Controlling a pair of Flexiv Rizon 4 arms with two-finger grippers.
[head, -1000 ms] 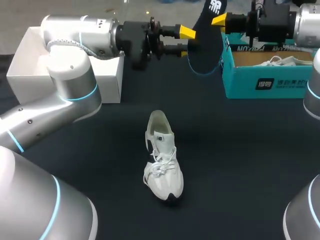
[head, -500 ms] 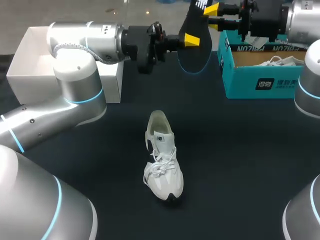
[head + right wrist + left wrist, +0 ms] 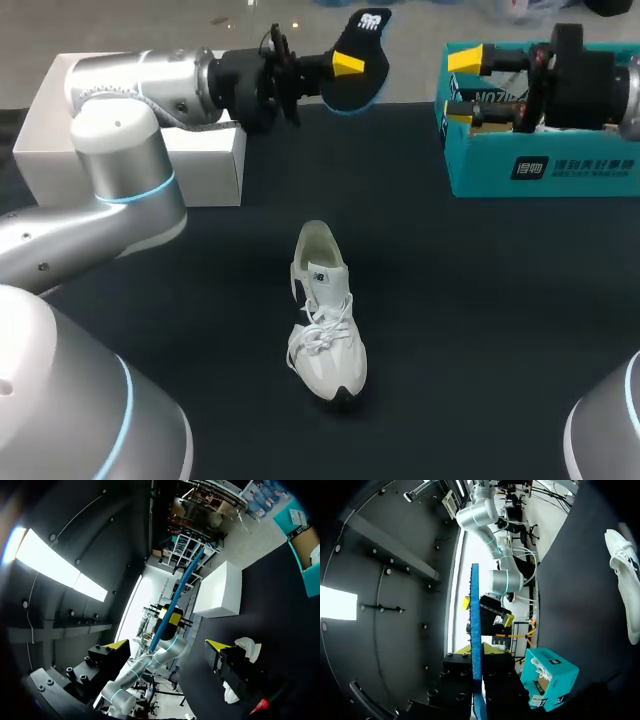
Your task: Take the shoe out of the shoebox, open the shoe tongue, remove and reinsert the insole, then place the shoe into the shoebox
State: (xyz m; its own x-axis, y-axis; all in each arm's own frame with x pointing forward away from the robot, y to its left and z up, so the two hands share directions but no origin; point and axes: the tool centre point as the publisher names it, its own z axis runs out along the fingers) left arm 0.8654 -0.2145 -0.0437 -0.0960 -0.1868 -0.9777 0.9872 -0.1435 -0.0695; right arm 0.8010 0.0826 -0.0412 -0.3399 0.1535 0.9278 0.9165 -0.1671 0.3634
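Head view: the left gripper is clamped on the dark, blue-edged insole and holds it in the air over the far edge of the table, near the white box. The right gripper stands wide and empty just in front of the teal shoebox. The white shoe rests on its sole mid-table, well apart from both. Its long axis runs away from the robot, toe nearest and heel opening at the far end, towards the insole. The left arm is the nearer one. I judge that reinsertion means bringing the insole down and back towards the robot, into that opening.

Left wrist view: the insole shows edge-on as a thin blue strip, pinched between this gripper's jaws. The shoe lies off to one side on the dark table, and the open shoebox has something white inside.

Right wrist view: the jaws are spread wide with nothing between them. Beyond them the insole is a slim blue curve in the left gripper. One finger partly hides the shoe.
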